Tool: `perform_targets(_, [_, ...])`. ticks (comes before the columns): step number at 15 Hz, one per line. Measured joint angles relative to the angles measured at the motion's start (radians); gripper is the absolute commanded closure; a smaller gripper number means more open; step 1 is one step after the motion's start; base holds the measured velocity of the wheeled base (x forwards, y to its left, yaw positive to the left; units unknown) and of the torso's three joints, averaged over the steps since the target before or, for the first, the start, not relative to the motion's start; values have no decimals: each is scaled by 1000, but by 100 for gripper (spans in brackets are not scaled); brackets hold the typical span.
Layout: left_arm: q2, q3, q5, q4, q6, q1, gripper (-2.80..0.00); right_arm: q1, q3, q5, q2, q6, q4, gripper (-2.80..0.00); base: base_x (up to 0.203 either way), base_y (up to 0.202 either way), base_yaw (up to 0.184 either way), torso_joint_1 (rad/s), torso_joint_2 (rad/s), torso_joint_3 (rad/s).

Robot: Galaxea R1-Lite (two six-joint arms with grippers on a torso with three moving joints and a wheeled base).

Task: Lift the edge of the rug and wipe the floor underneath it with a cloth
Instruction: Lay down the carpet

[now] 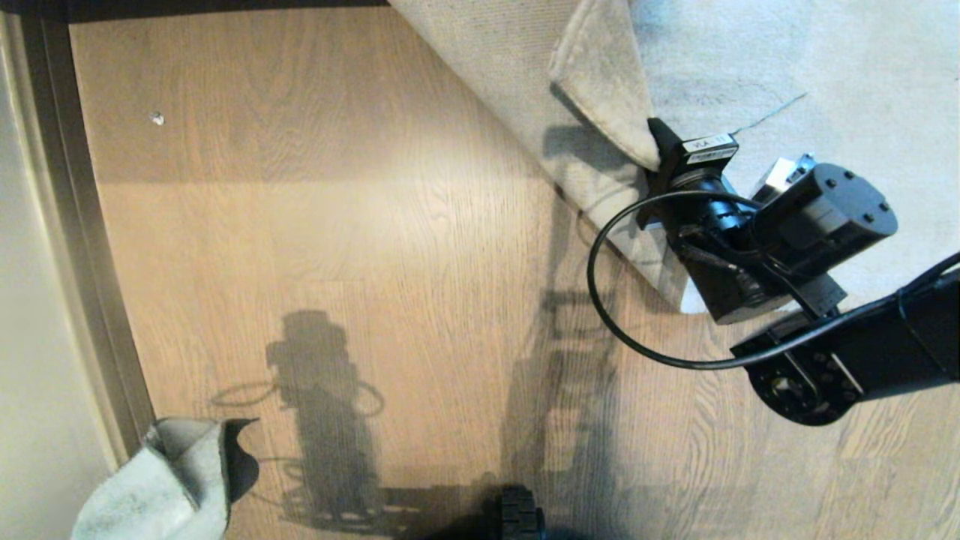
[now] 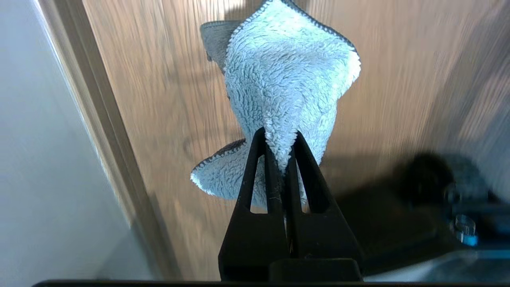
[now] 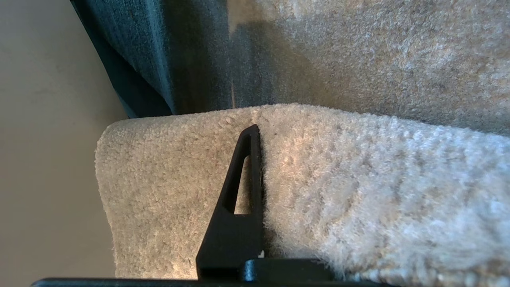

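The right tool (image 1: 660, 161) pinches the rug edge (image 1: 604, 82) (folded up), the left tool (image 2: 281, 147) the cloth (image 2: 287, 79).

Surface: floor (image 1: 337, 225), light brown wood-grain planks.
Left border: dark skirting strip (image 1: 82, 247).
Lying on it: pale rug (image 1: 825, 75), upper right.
Also: small pale speck (image 1: 157, 118) near skirting.

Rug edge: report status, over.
Right gripper shut on rug edge, folded up. Left gripper shut on cloth, near skirting. Floor exposed.

wall (image 1: 30, 300): pale, left edge | speck (image 1: 157, 118): small, pale, far left
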Motion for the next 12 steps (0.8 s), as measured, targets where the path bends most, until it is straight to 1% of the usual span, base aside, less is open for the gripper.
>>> perform_targets(2, [-64,0,1,0,-9,0,0,3,-3,0,1,0,1,0,0,0,0,0,0,0])
perform_targets(4, [-92,0,1,-1,-9,0,0,19,-10,0,1,-1,3,0,0,0,0,0,0,0])
perform_targets(12, [-113,0,1,-1,-9,0,0,152,-50,-3,-9,-28,7,0,0,0,0,0,0,0])
